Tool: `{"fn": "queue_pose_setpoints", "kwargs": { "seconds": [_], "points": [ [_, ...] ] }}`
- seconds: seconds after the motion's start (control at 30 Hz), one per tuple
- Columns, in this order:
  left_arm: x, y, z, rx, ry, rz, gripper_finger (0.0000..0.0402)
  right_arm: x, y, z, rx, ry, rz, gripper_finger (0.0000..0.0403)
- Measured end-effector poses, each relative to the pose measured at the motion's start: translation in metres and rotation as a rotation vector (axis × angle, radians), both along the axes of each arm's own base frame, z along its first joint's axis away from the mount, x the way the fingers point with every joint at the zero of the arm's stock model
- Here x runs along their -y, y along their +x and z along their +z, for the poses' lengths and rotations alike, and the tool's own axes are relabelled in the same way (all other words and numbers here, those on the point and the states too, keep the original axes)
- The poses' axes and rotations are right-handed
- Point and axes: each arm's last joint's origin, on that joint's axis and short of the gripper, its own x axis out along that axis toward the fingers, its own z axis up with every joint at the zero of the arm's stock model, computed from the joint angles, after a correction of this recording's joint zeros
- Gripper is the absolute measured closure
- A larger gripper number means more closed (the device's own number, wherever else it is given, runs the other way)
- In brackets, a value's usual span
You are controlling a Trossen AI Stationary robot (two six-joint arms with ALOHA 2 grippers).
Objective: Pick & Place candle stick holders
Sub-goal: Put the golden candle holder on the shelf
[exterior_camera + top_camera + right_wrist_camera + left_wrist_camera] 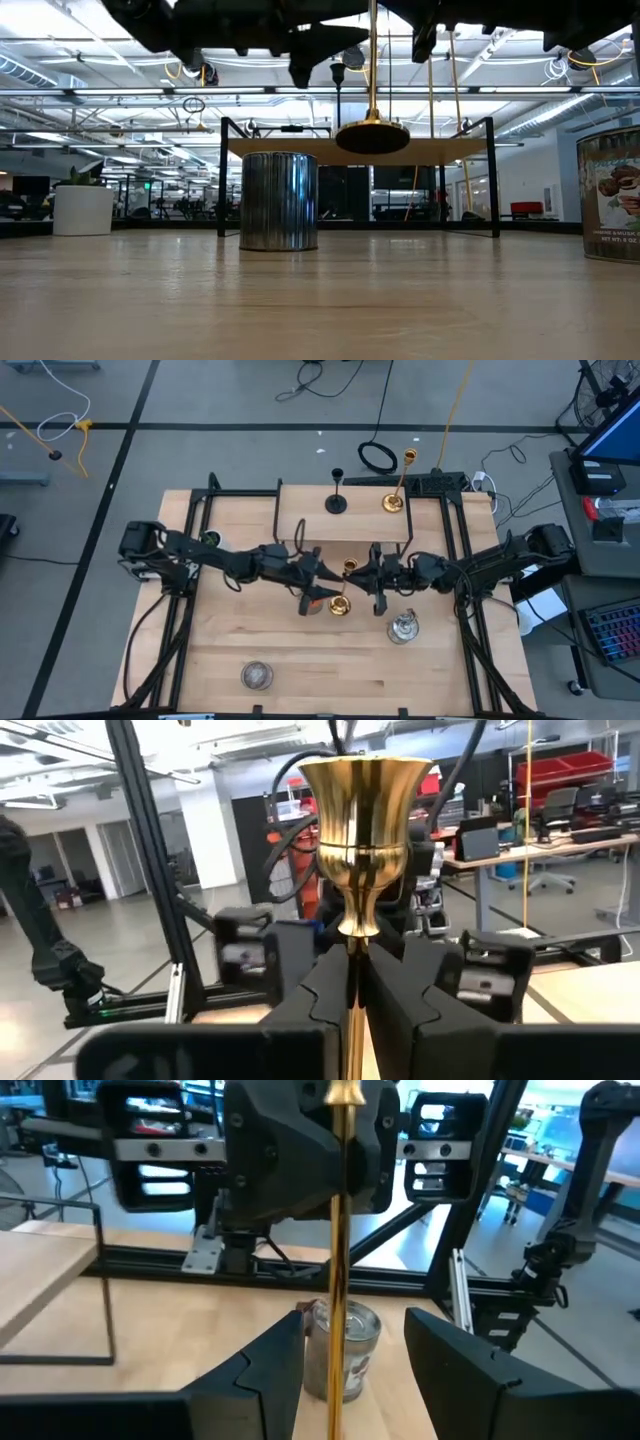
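Observation:
One gold candle stick holder (344, 588) hangs upright over the table's middle, its round base (372, 135) clear of the wood. My right gripper (352, 970) is shut on it just under the cup (365, 820). My left gripper (355, 1320) is open, with a finger on either side of the lower stem (340, 1280), and I see no touch. A second gold holder (392, 500) and the shorter black holder (336, 503) stand on their bases on the raised wooden shelf (300, 520) at the far side. My right gripper pinches the gold holder's stem (352, 942) between its two fingers, right below the cup. The fingers come in level from the table's right side and lie across the stem. The holder hangs upright below them, lifted clear of the table.
A labelled tin can (403, 628) stands just near-right of the held holder and also shows in the left wrist view (345, 1345). A plain silver can (257, 675) stands near the front edge. The shelf's black frame (280, 510) stands behind both grippers.

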Motion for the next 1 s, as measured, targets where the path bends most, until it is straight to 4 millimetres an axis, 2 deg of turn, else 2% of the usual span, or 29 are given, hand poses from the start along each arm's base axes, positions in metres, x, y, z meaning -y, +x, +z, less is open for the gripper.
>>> {"fn": "queue_pose_setpoints", "kwargs": {
  "seconds": [0.13, 0.3, 0.4, 0.57, 0.63, 0.83, 1.0],
  "points": [
    [0.000, 0.010, -0.003, -0.008, 0.005, 0.000, 0.0222, 0.000, 0.000, 0.000, 0.001, 0.006, -0.002, 0.0387],
    [0.000, 0.012, -0.005, -0.013, 0.006, 0.001, 0.0232, 0.000, 0.000, 0.000, -0.004, 0.006, 0.000, 0.0385],
    [-0.001, 0.012, -0.004, 0.002, 0.032, 0.002, 0.0269, 0.000, 0.000, 0.000, -0.004, 0.006, 0.000, 0.0383],
    [-0.005, 0.012, -0.004, 0.008, 0.058, 0.014, 0.0360, 0.000, 0.000, 0.000, -0.006, -0.005, -0.003, 0.0382],
    [-0.007, 0.012, -0.004, 0.006, 0.057, 0.022, 0.0385, 0.000, 0.000, 0.000, -0.005, -0.040, -0.009, 0.0381],
    [-0.009, 0.013, -0.004, 0.004, 0.050, 0.030, 0.0370, 0.000, 0.000, 0.000, -0.004, -0.171, -0.032, 0.0369],
    [-0.009, 0.012, -0.005, -0.002, 0.049, 0.031, 0.0389, 0.000, 0.000, -0.001, -0.004, -0.174, -0.030, 0.0323]
  ]
}}
